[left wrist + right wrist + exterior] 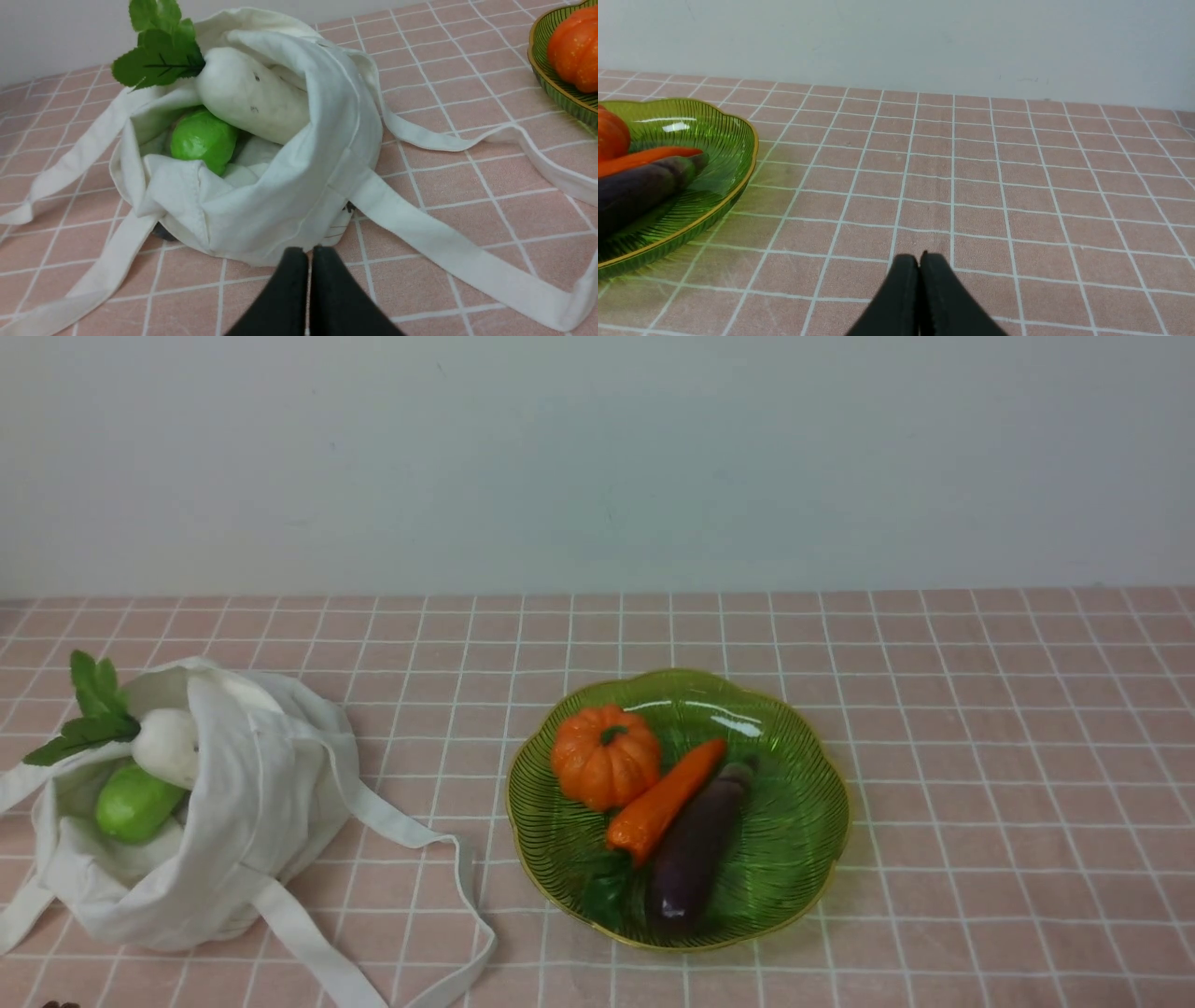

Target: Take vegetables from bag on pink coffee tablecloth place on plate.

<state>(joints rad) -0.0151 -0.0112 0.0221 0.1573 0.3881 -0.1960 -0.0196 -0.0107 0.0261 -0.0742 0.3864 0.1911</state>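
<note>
Fig.: Three veg on plate, two in bag; both grippers idle.

I see pumpkin (605,756), carrot (662,800) and eggplant (694,847) lying together on the green plate (794,821), mid-cloth. White radish (166,745) w/ green leaves and light-green gourd (135,803) sit in the open tote bag (252,821), to the plate's left, straps trailing over the pink grid tablecloth (980,756). My left gripper (309,254) has jaws closed, empty, just short of the bag; right gripper (920,259) likewise closed, empty, beside the plate.
</note>
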